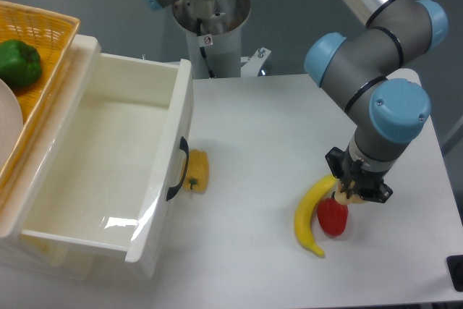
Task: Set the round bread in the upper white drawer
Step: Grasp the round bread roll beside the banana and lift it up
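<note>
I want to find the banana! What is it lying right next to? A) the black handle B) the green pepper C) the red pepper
C: the banana lies on the white table with the red pepper right beside it, under the gripper.

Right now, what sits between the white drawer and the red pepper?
In the camera view, a small yellow pepper by the white drawer handle, then bare table, then a banana beside the red pepper.
</note>
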Robot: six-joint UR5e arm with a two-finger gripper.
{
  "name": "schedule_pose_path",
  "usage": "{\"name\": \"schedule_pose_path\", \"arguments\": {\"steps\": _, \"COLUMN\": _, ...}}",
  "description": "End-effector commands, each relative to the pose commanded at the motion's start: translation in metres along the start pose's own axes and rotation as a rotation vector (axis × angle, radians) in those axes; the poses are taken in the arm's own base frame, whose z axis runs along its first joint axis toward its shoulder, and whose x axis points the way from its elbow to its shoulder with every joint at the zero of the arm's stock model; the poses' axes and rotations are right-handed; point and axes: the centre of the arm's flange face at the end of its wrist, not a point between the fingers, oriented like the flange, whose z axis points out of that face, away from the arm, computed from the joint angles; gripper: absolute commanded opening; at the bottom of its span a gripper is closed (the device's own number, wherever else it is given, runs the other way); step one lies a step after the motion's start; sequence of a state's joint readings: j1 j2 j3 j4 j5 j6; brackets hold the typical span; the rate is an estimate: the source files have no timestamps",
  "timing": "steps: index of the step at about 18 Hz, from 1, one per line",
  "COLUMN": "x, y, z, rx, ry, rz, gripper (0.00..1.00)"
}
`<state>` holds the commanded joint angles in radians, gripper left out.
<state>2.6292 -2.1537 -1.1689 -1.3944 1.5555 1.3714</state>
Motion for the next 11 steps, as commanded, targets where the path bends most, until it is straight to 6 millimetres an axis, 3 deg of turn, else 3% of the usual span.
{"name": "schedule_pose_path", "arguments": {"steps": 8, "x": 0.001, "y": -0.005, "z": -0.002, "rx": 0.035, "ry": 0.003, "rz": -0.047, "gripper": 0.0}}
{"name": "schedule_pose_path", "arguments": {"steps": 11, "x": 0.007, "y": -0.012, "z": -0.014, "rx": 0.082, "ry": -0.001, "rz": -0.072, "gripper": 0.0}}
